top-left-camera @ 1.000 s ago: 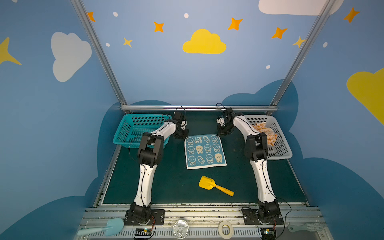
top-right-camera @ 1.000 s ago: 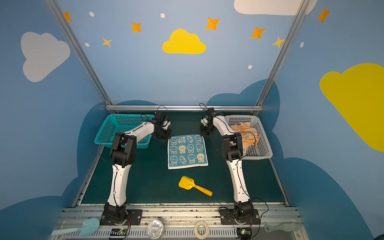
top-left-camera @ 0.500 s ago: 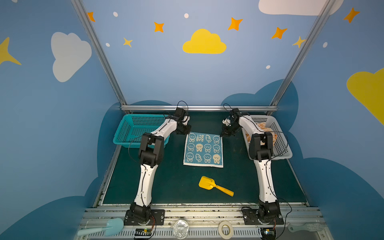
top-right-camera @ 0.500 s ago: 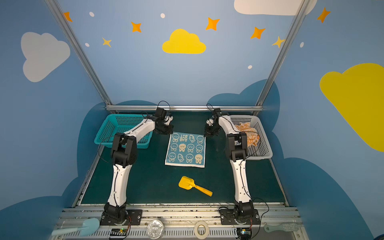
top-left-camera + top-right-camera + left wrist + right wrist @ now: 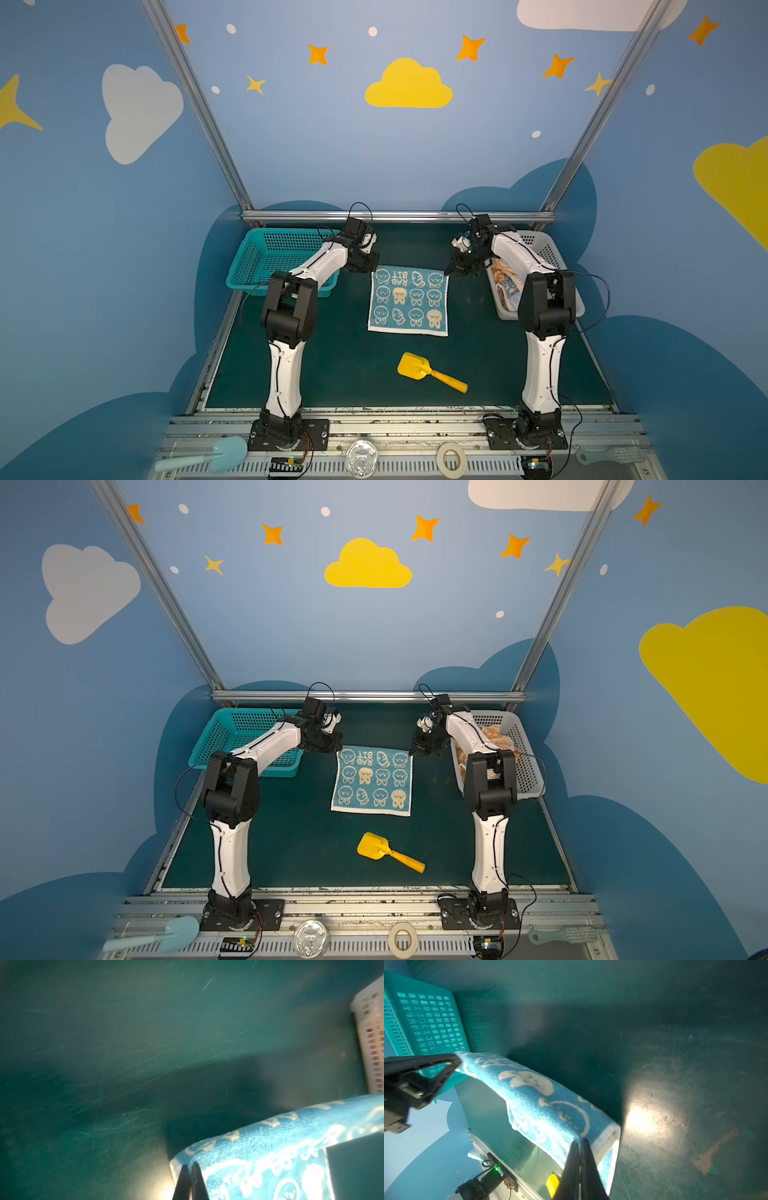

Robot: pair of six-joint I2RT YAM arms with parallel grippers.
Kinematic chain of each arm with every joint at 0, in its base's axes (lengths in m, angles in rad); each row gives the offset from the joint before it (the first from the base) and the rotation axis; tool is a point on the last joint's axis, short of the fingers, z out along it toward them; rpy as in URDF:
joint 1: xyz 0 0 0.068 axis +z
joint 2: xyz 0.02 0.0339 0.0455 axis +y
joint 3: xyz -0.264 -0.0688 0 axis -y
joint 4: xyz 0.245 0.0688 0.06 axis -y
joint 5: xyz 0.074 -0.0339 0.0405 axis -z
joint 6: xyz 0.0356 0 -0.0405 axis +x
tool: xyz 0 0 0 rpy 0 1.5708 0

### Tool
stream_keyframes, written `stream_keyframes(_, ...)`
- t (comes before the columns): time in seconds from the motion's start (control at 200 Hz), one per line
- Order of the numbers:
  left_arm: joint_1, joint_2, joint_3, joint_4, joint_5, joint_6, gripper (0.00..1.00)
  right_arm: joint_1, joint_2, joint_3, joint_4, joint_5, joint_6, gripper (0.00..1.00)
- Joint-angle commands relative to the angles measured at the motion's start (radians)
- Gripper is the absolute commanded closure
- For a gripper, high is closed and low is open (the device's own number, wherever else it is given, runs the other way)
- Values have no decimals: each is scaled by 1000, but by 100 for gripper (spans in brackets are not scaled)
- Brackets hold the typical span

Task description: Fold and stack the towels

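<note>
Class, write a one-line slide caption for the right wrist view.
Right pincer and left pincer each pinch a corner of the blue towel above the green table.

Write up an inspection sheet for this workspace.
Surface: dark green mat, scratched.
Job's things: blue-and-cream rabbit-print cloth towel mid-mat, far edge lifted; orange-and-cream towels heaped in white perforated plastic basket.
Clutter: yellow plastic toy shovel on mat; teal perforated plastic basket; tape roll on front rail.
Hands: left hand and right hand each shut on a far towel corner.
Cables: black loops above both wrists, clear of towel.
Surroundings: blue walls, painted clouds and stars.
</note>
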Motion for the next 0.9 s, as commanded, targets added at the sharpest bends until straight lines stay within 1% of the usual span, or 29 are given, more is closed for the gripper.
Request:
stream_keyframes(0.0,7,-72,-79,36,-20,-42,97,5,-70,-77,16,43,12,100)
stream_keyframes(0.31,-49,-257,-392,153,-59,-145,97,56,-209,-341,120,69,46,100)
stream_keyframes(0.526,-93,-314,-586,268,-58,-216,97,70,-218,-480,197,89,82,100)
stream_keyframes(0.641,-104,-291,-615,284,-68,-220,97,80,-197,-513,230,94,103,100)
stream_keyframes(0.736,-103,-264,-619,301,-77,-216,97,88,-155,-494,223,117,109,100)
stream_keyframes(0.826,-100,-229,-581,265,-123,-217,97,86,-119,-460,207,142,113,100)
stream_keyframes(0.896,-88,-204,-549,266,-124,-220,97,83,-84,-419,194,161,116,100)
